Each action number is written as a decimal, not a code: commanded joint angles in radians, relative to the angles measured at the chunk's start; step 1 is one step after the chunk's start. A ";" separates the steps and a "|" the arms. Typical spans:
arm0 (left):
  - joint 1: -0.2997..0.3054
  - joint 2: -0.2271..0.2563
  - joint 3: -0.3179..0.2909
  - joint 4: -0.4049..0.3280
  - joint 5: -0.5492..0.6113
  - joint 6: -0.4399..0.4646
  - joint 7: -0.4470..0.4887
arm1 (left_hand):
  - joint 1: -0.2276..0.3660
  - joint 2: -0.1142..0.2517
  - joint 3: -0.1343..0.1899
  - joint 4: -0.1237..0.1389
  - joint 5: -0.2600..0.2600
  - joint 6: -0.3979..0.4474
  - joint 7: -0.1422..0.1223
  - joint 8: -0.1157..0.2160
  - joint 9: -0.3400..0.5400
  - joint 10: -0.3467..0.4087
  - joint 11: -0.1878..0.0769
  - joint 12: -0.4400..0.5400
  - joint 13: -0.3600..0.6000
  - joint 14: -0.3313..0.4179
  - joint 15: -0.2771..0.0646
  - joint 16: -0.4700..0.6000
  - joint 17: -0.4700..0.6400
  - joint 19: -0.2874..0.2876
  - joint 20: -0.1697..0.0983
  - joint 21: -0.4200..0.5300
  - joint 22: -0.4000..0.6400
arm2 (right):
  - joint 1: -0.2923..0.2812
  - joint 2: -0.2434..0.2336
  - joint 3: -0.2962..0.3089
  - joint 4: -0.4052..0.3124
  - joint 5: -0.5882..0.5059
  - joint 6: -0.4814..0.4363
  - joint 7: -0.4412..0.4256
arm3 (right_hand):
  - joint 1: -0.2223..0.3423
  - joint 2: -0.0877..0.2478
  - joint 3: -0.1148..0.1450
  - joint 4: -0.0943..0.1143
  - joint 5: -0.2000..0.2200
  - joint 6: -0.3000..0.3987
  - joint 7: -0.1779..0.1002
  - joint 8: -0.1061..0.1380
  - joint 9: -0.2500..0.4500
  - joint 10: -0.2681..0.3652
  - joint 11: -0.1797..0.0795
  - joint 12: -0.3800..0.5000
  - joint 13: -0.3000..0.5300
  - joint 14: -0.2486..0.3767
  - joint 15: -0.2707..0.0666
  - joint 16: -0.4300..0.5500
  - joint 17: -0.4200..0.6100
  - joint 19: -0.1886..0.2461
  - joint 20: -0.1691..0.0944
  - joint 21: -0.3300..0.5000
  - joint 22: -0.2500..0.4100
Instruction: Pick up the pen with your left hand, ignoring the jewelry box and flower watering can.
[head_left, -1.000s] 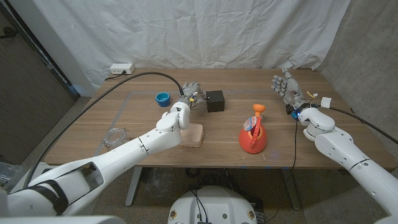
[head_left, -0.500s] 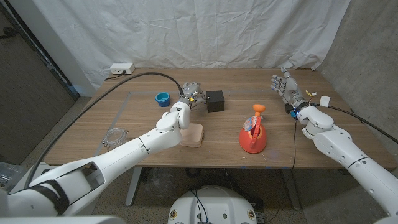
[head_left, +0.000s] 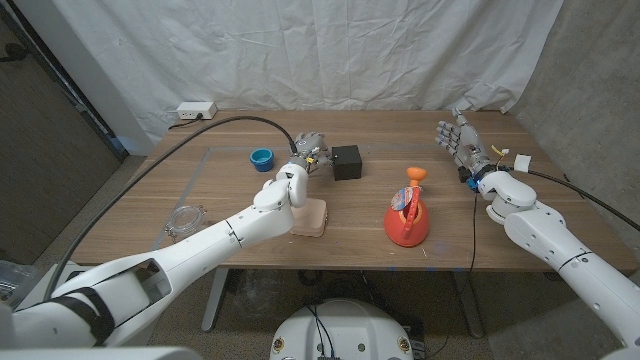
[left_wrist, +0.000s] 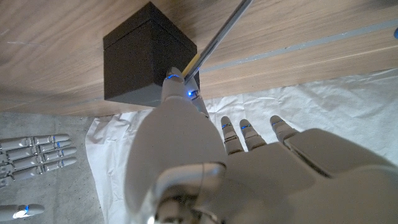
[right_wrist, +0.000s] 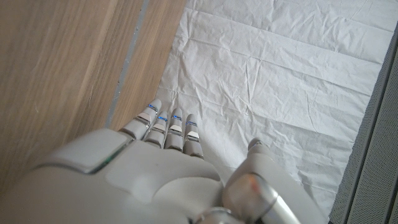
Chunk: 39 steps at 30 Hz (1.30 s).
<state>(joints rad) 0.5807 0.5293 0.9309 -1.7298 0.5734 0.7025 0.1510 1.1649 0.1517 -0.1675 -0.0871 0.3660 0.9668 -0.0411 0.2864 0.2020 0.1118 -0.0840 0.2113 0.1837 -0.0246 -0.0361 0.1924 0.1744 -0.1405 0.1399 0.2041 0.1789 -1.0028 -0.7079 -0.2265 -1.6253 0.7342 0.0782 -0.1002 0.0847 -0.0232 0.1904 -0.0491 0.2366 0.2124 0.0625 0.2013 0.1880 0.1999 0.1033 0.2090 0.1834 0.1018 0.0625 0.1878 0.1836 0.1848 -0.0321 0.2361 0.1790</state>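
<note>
Nothing has shifted in the last second: left hand (head_left: 309, 152) stays pinched on the slim grey yellow-tipped pen (left_wrist: 217, 38), beside the black cube jewelry box (head_left: 346, 161). Pen looks secured. Right hand (head_left: 458, 139) idles at 2 o'clock, fingers apart, holding nothing.

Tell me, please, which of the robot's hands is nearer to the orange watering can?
The right hand looks slightly nearer, raised open beyond the watering can toward the table's right edge. The left hand grips the pen beside the black box, further left.
</note>
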 joint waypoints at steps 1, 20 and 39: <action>0.004 -0.005 -0.002 -0.002 -0.004 -0.003 0.015 | 0.015 0.000 0.004 0.001 -0.004 0.016 -0.001 0.004 0.003 0.012 -0.006 0.009 0.002 0.011 -0.003 0.005 0.006 0.008 0.005 0.008 0.002 | -0.014 -0.007 0.011 -0.011 0.004 0.005 -0.006 | -0.002 0.006 -0.002 0.002 0.005 0.003 -0.007 -0.004 0.004 0.004 0.008 0.003 0.002 0.002 0.007 0.002 0.004 0.008 0.001 -0.004 0.004; 0.008 0.005 -0.007 -0.022 -0.002 0.009 0.021 | 0.027 0.009 0.013 0.002 -0.014 0.033 0.009 0.004 0.004 0.025 -0.015 0.006 0.001 0.015 -0.022 0.000 0.007 0.023 0.008 0.008 0.002 | -0.012 -0.005 0.010 -0.016 0.002 0.003 -0.009 | -0.002 0.006 -0.004 0.002 0.005 0.001 -0.007 -0.004 0.004 0.002 0.008 0.002 0.002 0.000 0.007 0.001 0.004 0.009 0.003 -0.007 0.004; 0.008 0.031 -0.016 -0.083 0.015 0.028 -0.007 | 0.038 0.011 0.020 0.003 -0.023 0.030 0.011 -0.001 0.006 0.031 -0.015 0.002 0.002 0.012 -0.029 -0.004 0.006 0.028 0.010 0.006 0.002 | -0.023 -0.008 0.016 -0.041 -0.001 0.006 -0.021 | -0.002 0.007 -0.006 0.001 0.005 0.001 -0.007 -0.004 0.004 0.002 0.009 0.002 0.002 0.000 0.008 0.001 0.004 0.009 0.003 -0.010 0.004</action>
<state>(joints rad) 0.5876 0.5452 0.9199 -1.7760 0.5752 0.7177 0.1622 1.1916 0.1621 -0.1527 -0.0829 0.3437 0.9934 -0.0320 0.2862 0.2023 0.1338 -0.0981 0.2113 0.1837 -0.0197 -0.0311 0.1923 0.1793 -0.1215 0.1480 0.2041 0.1788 -1.0157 -0.7137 -0.2164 -1.6487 0.7365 0.0814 -0.1123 0.0847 -0.0233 0.1862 -0.0451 0.2367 0.2125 0.0625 0.2013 0.1880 0.1999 0.1033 0.2090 0.1834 0.1018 0.0625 0.1878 0.1836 0.1884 -0.0285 0.2284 0.1790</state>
